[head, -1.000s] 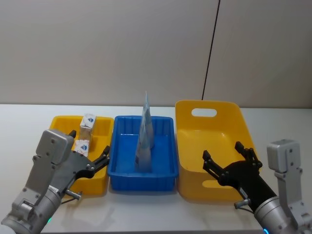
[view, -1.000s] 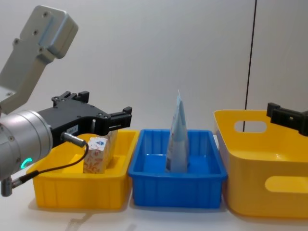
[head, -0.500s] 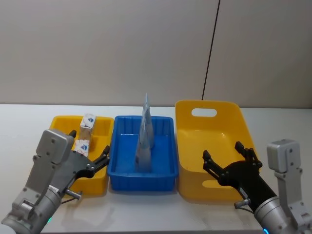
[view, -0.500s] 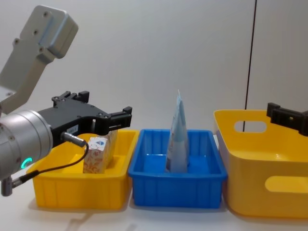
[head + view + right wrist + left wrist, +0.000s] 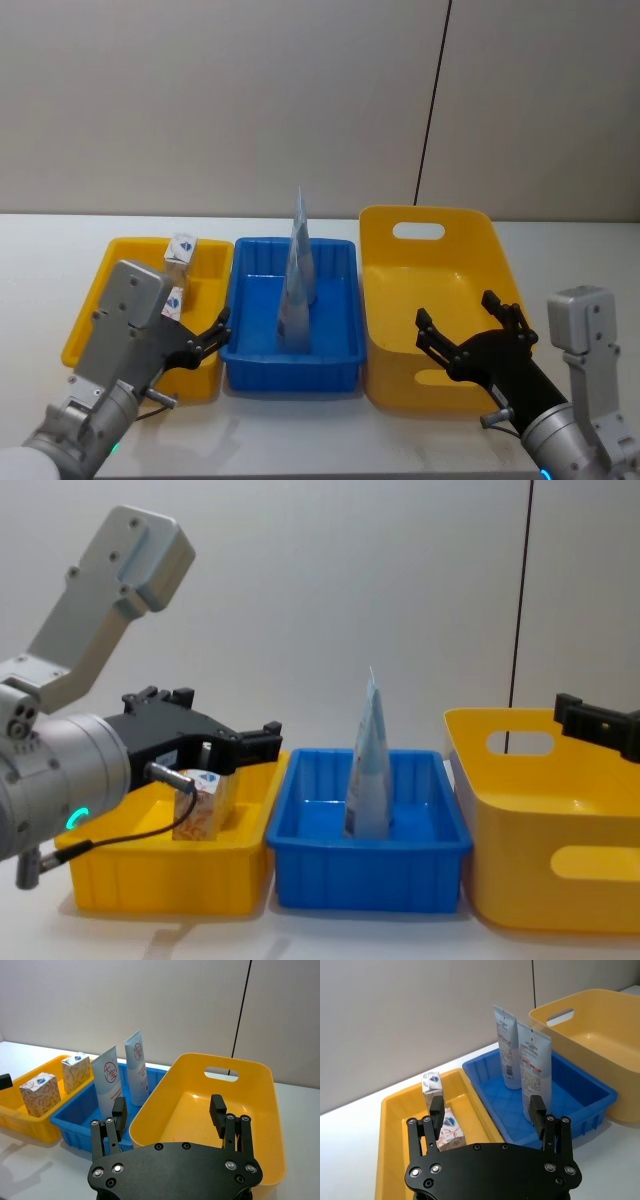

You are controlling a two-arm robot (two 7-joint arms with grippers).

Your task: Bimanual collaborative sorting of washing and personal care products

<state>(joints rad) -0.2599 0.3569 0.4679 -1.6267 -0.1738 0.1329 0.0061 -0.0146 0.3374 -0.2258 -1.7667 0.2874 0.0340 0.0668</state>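
I am holding the left gripper [image 5: 487, 1110] over the near right corner of the small yellow bin [image 5: 85, 320], jaws spread wide and carrying nothing. The right gripper [image 5: 168, 1105] is hovering, equally wide and empty, over the near edge of the big yellow bin [image 5: 440, 270]. The risks I am weighing are these. A descending finger could be catching the small bin's rim or the wall of the blue bin [image 5: 335, 300] just beside it, dragging either one. The tubes [image 5: 534, 1065] are standing tall on their ends and would likely be toppling at any such bump. The boxes [image 5: 451, 1130] are sitting close together, so wide jaws reaching for one could be knocking the other. I am counting two boxes in the small yellow bin, two tubes in the blue bin, and three bins in a row.
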